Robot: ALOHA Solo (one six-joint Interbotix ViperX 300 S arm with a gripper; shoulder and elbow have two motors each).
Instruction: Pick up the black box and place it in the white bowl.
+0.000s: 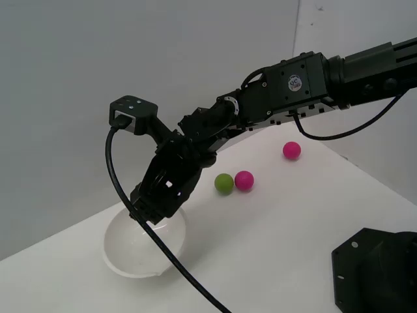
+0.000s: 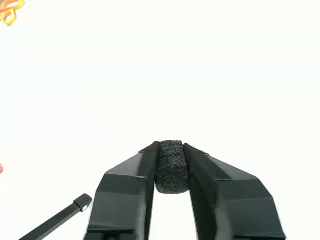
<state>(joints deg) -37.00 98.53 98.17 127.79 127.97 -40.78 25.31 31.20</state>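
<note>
A green ball (image 1: 224,183) and two pink balls (image 1: 244,180) lie centre-right, clear of the white bowl (image 1: 124,251) at lower left, where the downward-angled gripper (image 2: 171,167) clenches the black box (image 2: 171,166) above it.

A white tabletop (image 1: 293,228) carries three small balls — a green ball (image 1: 224,183) and a pink ball (image 1: 244,180) sitting just beside each other, touching or nearly so, and a second pink ball (image 1: 292,150) lying apart from them, farther toward the exterior view's right and nearer the back edge. A dark, angular block (image 1: 374,270) stands at the lower corner on the exterior view's right, partly cut off by the frame, with two small pale dots on its face. Behind the tabletop rises a plain grey wall (image 1: 130,52) — a paler panel (image 1: 352,23) joins it along a vertical seam toward the right.
</note>
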